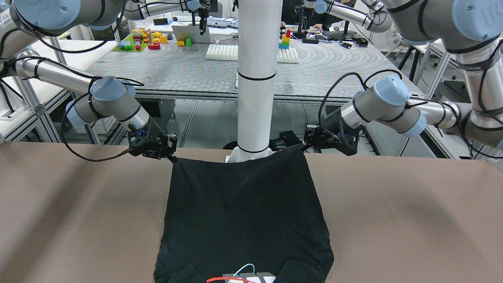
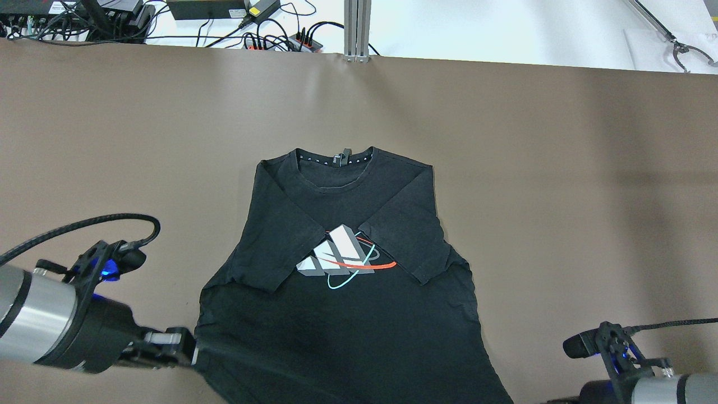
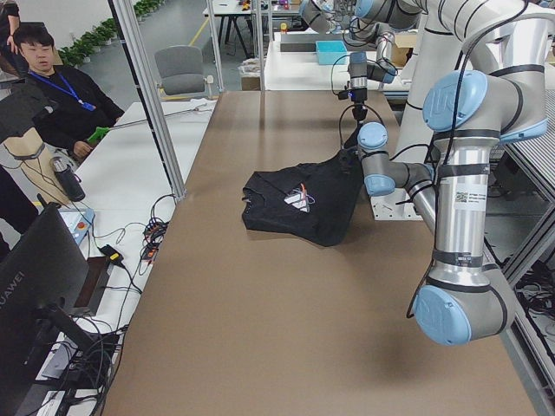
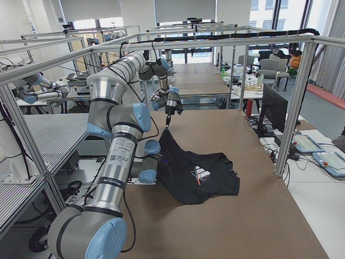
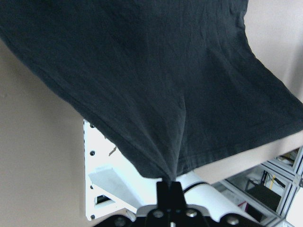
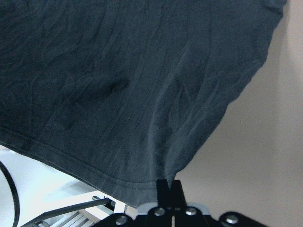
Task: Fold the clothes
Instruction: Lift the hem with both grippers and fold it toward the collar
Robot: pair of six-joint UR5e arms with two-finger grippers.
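The clothes [image 2: 348,325] are one black T-shirt lying face up, with a white, red and teal logo [image 2: 342,258] and both sleeves folded across the chest. Its collar end rests on the brown table [image 2: 561,168]. The hem end nearest the robot is raised off the table. My left gripper [image 5: 169,182] is shut on one hem corner of the shirt [image 5: 156,85], seen also from the front [image 1: 304,147]. My right gripper [image 6: 169,182] is shut on the other hem corner of the shirt [image 6: 118,80], at the front view's left [image 1: 173,158]. The hem sags between them.
The white pillar [image 1: 257,78] and its base plate [image 5: 102,189] stand just behind the raised hem. Cables and power strips [image 2: 269,39] line the far table edge. A seated person [image 3: 52,87] is beyond the table's side. Bare brown table lies on both sides of the shirt.
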